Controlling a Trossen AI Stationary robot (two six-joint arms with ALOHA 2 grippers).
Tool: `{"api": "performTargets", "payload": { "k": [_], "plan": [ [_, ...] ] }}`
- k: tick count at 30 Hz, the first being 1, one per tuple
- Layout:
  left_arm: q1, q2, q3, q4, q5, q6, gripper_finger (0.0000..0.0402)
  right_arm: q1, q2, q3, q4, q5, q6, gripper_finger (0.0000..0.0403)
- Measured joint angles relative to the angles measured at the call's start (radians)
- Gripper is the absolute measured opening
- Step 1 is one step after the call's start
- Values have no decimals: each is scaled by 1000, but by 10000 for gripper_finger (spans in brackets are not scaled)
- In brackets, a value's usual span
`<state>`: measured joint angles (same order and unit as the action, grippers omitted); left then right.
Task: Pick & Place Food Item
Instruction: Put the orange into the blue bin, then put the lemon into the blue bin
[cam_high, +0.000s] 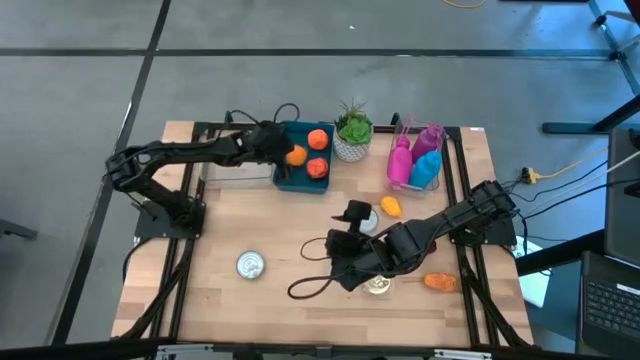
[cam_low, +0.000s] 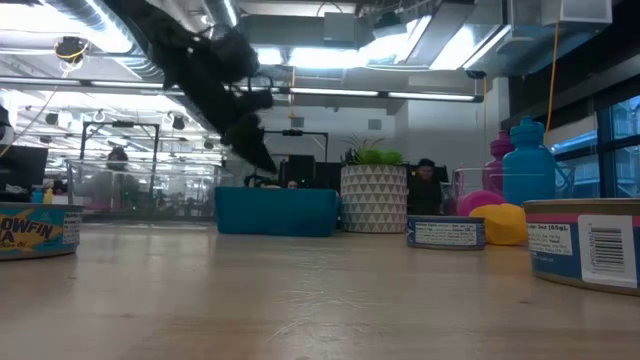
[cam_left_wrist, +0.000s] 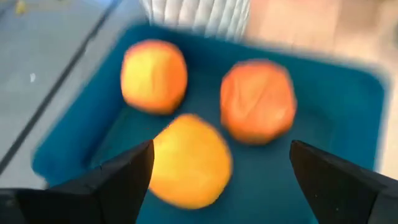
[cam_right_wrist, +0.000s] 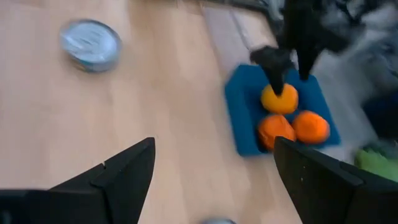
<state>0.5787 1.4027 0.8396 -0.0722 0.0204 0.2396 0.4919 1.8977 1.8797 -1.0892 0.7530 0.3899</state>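
Observation:
A blue tray (cam_high: 283, 178) at the table's far side holds three round food pieces: two orange (cam_high: 318, 138) (cam_high: 318, 167) and one yellow-orange (cam_high: 296, 155). My left gripper (cam_high: 283, 150) hovers over the tray, open. In the left wrist view its fingers (cam_left_wrist: 118, 180) stand either side of the yellow-orange piece (cam_left_wrist: 189, 160) without touching it. The right wrist view shows that gripper (cam_right_wrist: 289, 62) just above the yellow-orange piece (cam_right_wrist: 278, 99). My right gripper (cam_high: 335, 250) is open (cam_right_wrist: 214, 143) above the table's middle, holding nothing.
A tin (cam_high: 250, 264) lies near the left, another tin (cam_high: 378, 283) and an orange food piece (cam_high: 440, 282) near the right. A yellow piece (cam_high: 391, 206), a potted plant (cam_high: 352, 135), and pink and blue bottles (cam_high: 415, 160) are also on the table.

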Motion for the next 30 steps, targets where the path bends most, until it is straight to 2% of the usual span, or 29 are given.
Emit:
{"api": "performTargets", "payload": {
  "k": [3, 6, 9, 11, 15, 20, 26, 30],
  "plan": [
    [-12, -74, 20, 3, 67, -7, 360, -10, 0, -22, -119, 54, 130, 323],
    [-46, -183, 38, -40, 160, -49, 357, -26, 0, -101, -210, 66, 265, 323],
    [-103, -314, 40, -81, 232, -85, 357, -44, 0, -217, -224, 18, 363, 323],
    [-154, -406, 40, -116, 239, -94, 356, -57, 1, -302, -227, -34, 416, 323],
    [-267, -577, 40, -211, 164, -109, 356, -77, 1, -442, -235, -101, 530, 323],
    [-398, -732, 40, -337, 52, -172, 356, -100, 1, -548, -247, -159, 600, 323],
    [-534, -793, 40, -481, -128, -191, 356, -164, 1, -593, -291, -204, 624, 323],
    [-602, -790, 40, -527, -190, -200, 356, -219, -17, -594, -306, -232, 570, 323]
  ]
}}
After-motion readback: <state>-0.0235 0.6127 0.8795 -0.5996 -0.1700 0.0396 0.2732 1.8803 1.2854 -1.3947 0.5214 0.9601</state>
